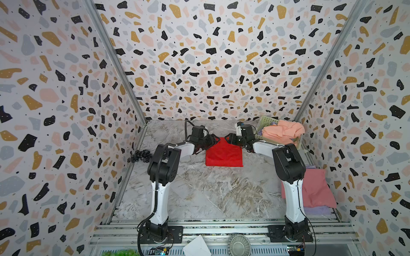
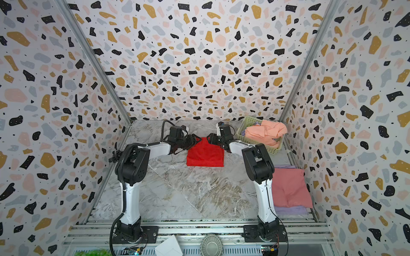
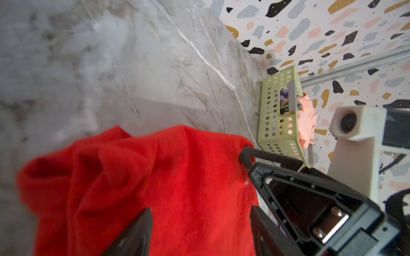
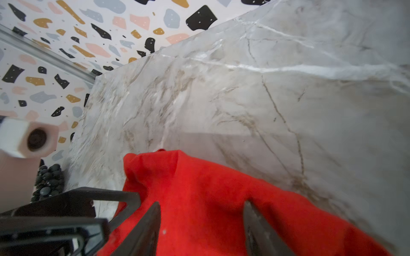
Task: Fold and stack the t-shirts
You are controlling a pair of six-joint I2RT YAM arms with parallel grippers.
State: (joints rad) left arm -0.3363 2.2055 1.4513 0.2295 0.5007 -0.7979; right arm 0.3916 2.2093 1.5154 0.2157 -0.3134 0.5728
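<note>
no readable text, labels, brand marks, numbers or signs on anything in view

Bright red t-shirt [image 3: 137, 177] of soft, matt, slightly fuzzy cloth, lying on a smooth grey-veined marble-look tabletop [image 1: 221, 190] with a faint sheen. Pale green perforated basket [image 3: 275, 115] of smooth plastic, holding a matt peach-orange cloth shirt [image 1: 284, 131]. Folded dusty pink shirt [image 2: 290, 188] of matt cloth; ribbed bare-metal rails [image 1: 221, 228] along the near table edge.
</note>
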